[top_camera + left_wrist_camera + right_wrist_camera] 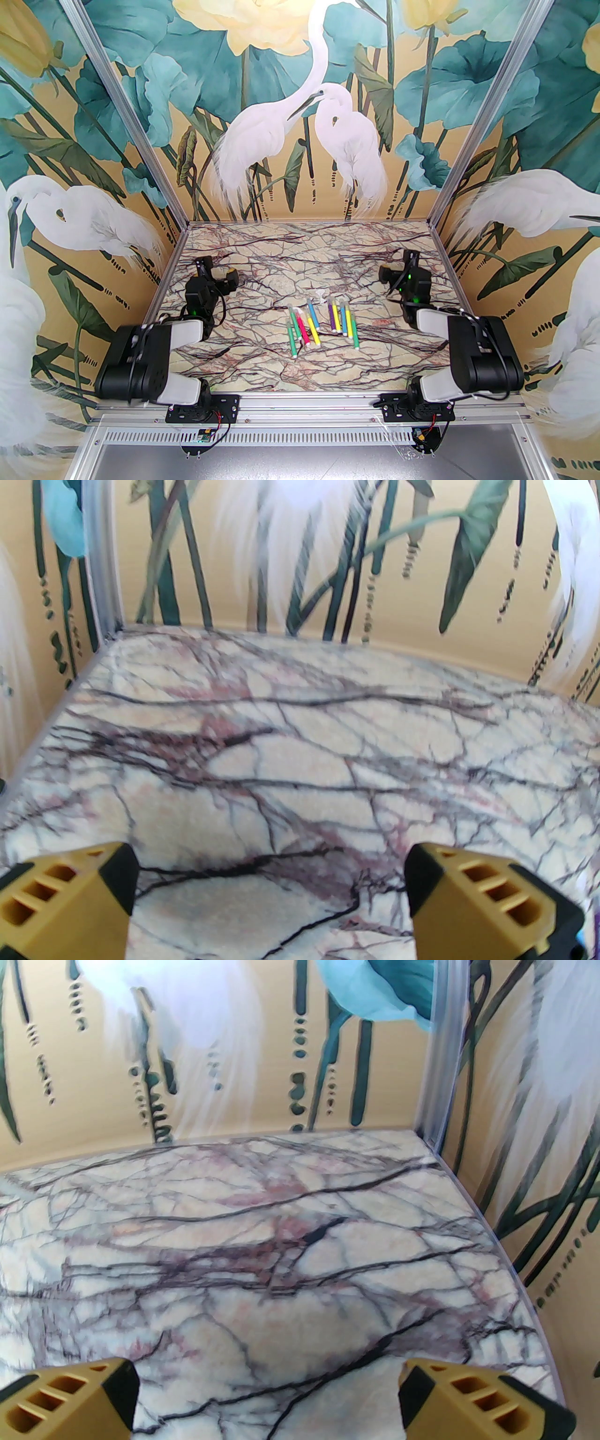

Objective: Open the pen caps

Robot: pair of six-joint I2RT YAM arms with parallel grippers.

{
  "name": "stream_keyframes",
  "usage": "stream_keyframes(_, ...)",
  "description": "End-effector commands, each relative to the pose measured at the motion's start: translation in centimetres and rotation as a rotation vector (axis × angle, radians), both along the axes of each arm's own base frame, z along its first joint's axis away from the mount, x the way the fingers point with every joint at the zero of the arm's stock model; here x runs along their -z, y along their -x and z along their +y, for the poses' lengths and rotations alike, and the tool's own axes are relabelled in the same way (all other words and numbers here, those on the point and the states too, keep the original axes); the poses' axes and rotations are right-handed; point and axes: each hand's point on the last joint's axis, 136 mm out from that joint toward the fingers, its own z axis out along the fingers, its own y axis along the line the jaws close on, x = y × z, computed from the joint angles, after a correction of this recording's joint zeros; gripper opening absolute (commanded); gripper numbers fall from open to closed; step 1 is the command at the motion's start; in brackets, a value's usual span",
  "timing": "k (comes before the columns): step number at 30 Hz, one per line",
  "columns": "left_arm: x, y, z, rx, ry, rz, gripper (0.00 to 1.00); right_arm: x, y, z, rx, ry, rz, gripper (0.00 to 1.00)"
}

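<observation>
- Top external view: the pens (313, 328) lie in a loose row of green, pink, yellow, blue and purple bodies near the middle of the marble-patterned table (262, 365), each running roughly from 12 to 6 o'clock.
- The pen caps (320, 295) show as small clear pieces at the 12 o'clock end of the row. They are too small to tell whether they sit on the tips.
- The left gripper (228, 279) is well apart from the pens, which lie at its 4 o'clock. In the left wrist view, the left gripper (269, 878) has its yellow fingers (70, 892) spread wide over bare marble, with nothing between them.
- The right gripper (385, 274) is also apart from the pens, which lie at its 8 o'clock. In the right wrist view, the right gripper (267, 1382) has its jaws equally wide and empty above the table near the 1 o'clock corner.
- A heron-and-lotus mural (300, 117) covers the walls around the table.
</observation>
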Motion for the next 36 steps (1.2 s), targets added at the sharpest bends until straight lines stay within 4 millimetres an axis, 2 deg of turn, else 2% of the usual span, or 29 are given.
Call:
stream_keyframes(1,-2.3,0.8,0.9,-0.051,0.018,0.014,1.0,-0.6,1.1,0.6,0.036,-0.015,0.138,0.99)
stream_keyframes(4,-4.3,1.3,0.2,-0.027,0.035,0.01,1.0,-0.9,1.8,2.2,0.042,0.0,0.281,1.0)
stream_keyframes(6,-4.5,1.2,-0.6,-0.007,0.05,0.045,1.0,-1.3,2.3,3.6,0.032,0.015,0.352,0.98)
stream_keyframes(10,-4.3,1.0,-4.0,0.093,0.06,0.102,0.99,-1.1,4.7,6.3,-0.012,-0.019,0.492,0.94)
stream_keyframes(14,-4.4,1.4,-6.4,0.138,0.051,0.157,1.0,-0.5,7.6,9.1,-0.088,-0.09,0.615,0.88)
stream_keyframes(21,-5.3,2.2,-12.1,0.358,0.154,0.223,1.0,0.5,12.2,12.6,-0.209,-0.132,0.804,0.83)
stream_keyframes(22,-5.5,2.1,-12.4,0.369,0.159,0.231,1.0,0.7,12.8,13.1,-0.23,-0.137,0.834,0.78)
stream_keyframes(25,-6.1,2.3,-13.4,0.412,0.157,0.217,1.0,1.3,14.3,14.0,-0.264,-0.149,0.891,0.71)
stream_keyframes(28,-6.7,2.4,-13.5,0.421,0.158,0.2,1.0,2.4,15.7,14.7,-0.283,-0.172,0.947,0.64)
stream_keyframes(36,-6.4,2.5,-13.5,0.422,0.151,0.202,1.0,5.1,18.4,15.4,-0.268,-0.169,1.066,0.54)
